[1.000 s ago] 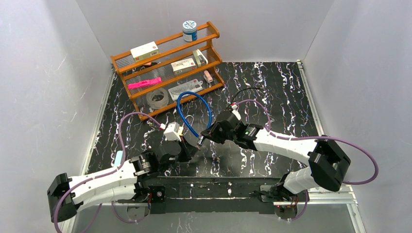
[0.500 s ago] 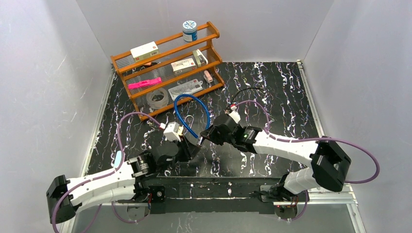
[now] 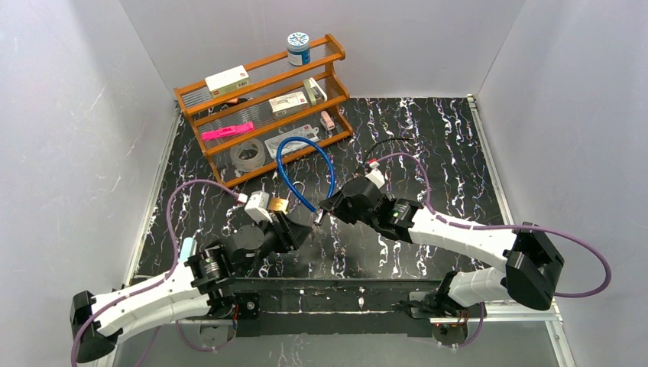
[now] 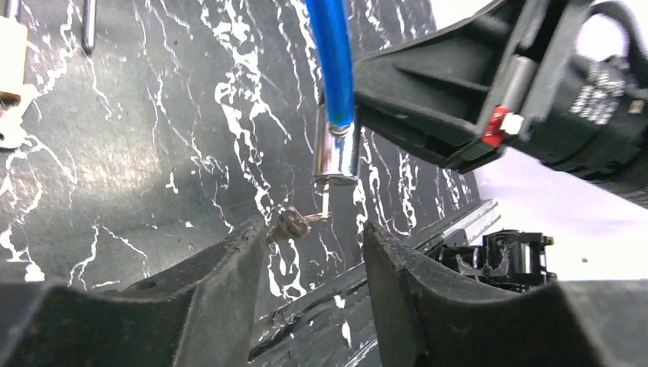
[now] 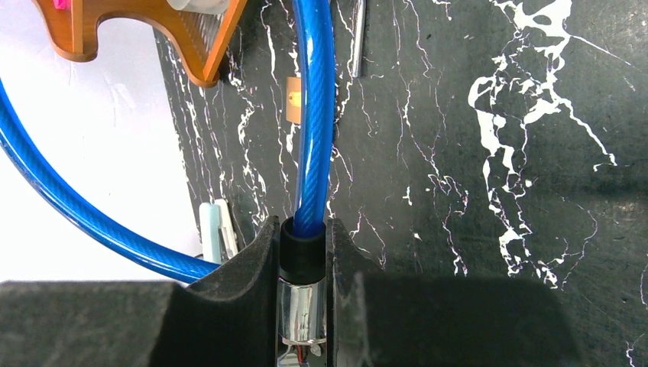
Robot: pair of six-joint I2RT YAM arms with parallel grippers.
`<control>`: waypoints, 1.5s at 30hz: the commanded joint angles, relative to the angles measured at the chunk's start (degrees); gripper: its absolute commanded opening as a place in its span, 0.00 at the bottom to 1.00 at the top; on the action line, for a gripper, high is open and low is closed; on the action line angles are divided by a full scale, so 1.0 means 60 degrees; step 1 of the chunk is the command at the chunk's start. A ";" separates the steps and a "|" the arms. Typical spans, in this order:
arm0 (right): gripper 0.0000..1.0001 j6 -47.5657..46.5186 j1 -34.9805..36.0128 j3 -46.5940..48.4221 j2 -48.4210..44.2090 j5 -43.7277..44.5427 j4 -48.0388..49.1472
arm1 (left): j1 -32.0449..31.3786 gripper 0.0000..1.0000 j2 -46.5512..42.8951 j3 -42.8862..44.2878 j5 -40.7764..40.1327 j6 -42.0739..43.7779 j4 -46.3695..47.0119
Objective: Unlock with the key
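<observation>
A blue cable lock [image 3: 306, 147] loops up above the black marbled table. My right gripper [image 5: 303, 229] is shut on its black collar and chrome cylinder [image 5: 303, 306], with the blue cable [image 5: 315, 115] running out ahead; in the top view this gripper [image 3: 325, 210] is mid-table. In the left wrist view the chrome cylinder [image 4: 338, 153] points down, and a small key [image 4: 294, 224] sticks out of its end. My left gripper [image 4: 313, 233] is open just below it. The key's head sits at the tip of the left finger [image 4: 229, 283], and the other finger [image 4: 397, 283] is apart from it.
A wooden rack [image 3: 264, 107] with boxes, tape and a jar stands at the back left. A brass padlock with a metal shackle lies on the table beyond the lock. The table's front rail [image 3: 344, 294] runs between the arm bases.
My left gripper has risen a little and opened. The right gripper, still holding the cylinder, has shifted slightly, and the blue loop has swung toward the rack.
</observation>
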 commanded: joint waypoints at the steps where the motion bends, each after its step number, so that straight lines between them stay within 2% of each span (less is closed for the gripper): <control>1: 0.01 -0.0137 -0.0008 0.0203 -0.0301 0.0295 0.0752 | 0.0035 0.41 0.0795 0.0131 0.0329 0.0059 0.0254; 2: 0.01 -0.0133 -0.0010 0.0209 -0.0306 0.0302 0.0753 | 0.0035 0.37 0.0903 0.0134 0.0405 0.0047 0.0355; 5: 0.01 -0.0134 -0.0005 0.0220 -0.0300 0.0275 0.0768 | 0.0035 0.34 0.1061 0.0119 0.0481 -0.0014 0.0662; 10: 0.01 -0.0154 -0.0008 0.0233 -0.0287 0.0214 0.0793 | 0.0035 0.38 0.1191 0.0074 0.0498 -0.0045 0.1021; 12: 0.01 -0.0148 -0.0008 0.0219 -0.0282 0.0172 0.0837 | 0.0035 0.37 0.1304 0.0101 0.0427 -0.0071 0.1036; 17: 0.01 -0.0097 -0.0005 0.0154 -0.0375 0.0072 0.0856 | 0.0035 0.20 0.1572 0.0164 0.0363 -0.0082 0.1062; 21: 0.01 -0.0032 -0.0008 0.0103 -0.0445 0.0006 0.0908 | 0.0027 0.14 0.1660 0.0233 0.0282 -0.0147 0.0998; 25: 0.01 0.0012 -0.0009 0.0012 -0.0466 -0.0125 0.1070 | 0.0035 0.00 0.1727 0.0345 0.0109 -0.0332 0.0944; 45: 0.01 -0.0228 0.0452 -0.0608 -0.0558 -0.0536 0.2281 | 0.0222 0.00 0.2985 0.0982 -0.0658 -0.0299 0.1571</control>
